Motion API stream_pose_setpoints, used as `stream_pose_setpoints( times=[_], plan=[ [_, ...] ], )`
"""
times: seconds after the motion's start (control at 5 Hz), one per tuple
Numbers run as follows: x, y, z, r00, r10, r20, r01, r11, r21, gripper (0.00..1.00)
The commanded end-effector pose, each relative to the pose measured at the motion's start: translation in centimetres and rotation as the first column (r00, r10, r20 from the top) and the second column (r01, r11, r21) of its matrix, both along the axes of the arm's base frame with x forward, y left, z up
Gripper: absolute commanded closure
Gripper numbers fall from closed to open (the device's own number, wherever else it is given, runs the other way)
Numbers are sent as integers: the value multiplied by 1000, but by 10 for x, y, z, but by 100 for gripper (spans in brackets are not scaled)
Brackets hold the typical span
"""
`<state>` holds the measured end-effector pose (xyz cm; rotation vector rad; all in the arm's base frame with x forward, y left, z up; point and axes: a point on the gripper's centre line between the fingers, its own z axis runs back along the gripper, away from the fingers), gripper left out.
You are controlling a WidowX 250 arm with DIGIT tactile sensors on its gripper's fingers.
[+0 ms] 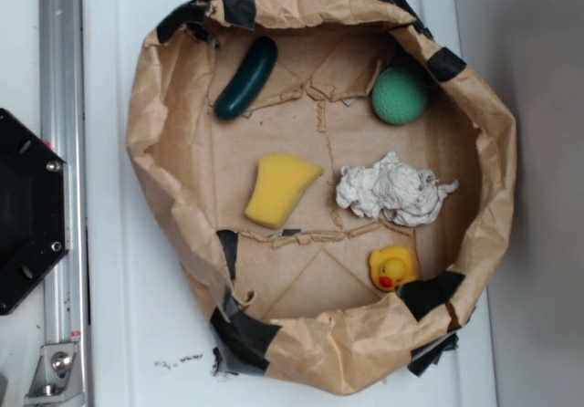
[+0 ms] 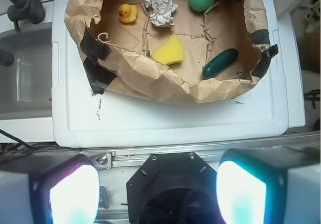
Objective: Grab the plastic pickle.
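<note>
Plastic pickle [image 1: 245, 78] lying loose on the paper floor near the raised wall of the brown paper basin [image 1: 146, 133], long axis slanted, one rounded end close to a taped corner; in the wrist view the same pickle [image 2: 220, 63] at the right of the basin, just behind the crumpled front rim. Yellow sponge [image 1: 277, 189] the nearest neighbour, apart from it; light green dimpled ball [image 1: 400, 95] across the floor, crumpled white paper wad [image 1: 392, 190] and yellow rubber duck [image 1: 392, 267] well apart. Gripper [image 2: 158, 194] wide open and empty, back over the black base plate [image 2: 170, 184] and off the white lid [image 2: 170, 118], far short of the basin. Likely trouble: fingers snagging the high paper wall on descent, dragging the whole basin; glossy rounded body squirting out if pinched near an end or along its length rather than across the middle; similar colour inviting a drift toward the ball. Exterior view alone giving the top-down layout and the pickle's gap from the wall, with no gripper visible; wrist view alone showing both glowing finger pads [image 2: 74, 196] and their spread; the rail [image 2: 200, 151] between arm and lid showing in both views.
</note>
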<state>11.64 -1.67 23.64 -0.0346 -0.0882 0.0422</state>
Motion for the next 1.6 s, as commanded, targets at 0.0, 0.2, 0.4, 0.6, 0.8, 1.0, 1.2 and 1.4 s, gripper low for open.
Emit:
stream_pose_setpoints(
  times=[0.0,0.2,0.4,0.6,0.8,1.0,1.2,1.4],
  plan=[
    [0,0,0,1000,0,0,0,1000,0,0],
    [46,23,-23,970,239,-44,-241,970,-35,0],
    [79,35,-53,912,396,-104,-397,918,7,0],
    [101,46,-88,832,541,-122,-535,841,77,0],
    [106,65,-117,710,698,-97,-683,715,149,0],
    [108,77,-129,671,741,1,-714,646,269,0],
    [103,96,-142,624,780,52,-752,581,311,0],
    [103,113,-159,587,808,48,-778,547,309,0]
  ],
)
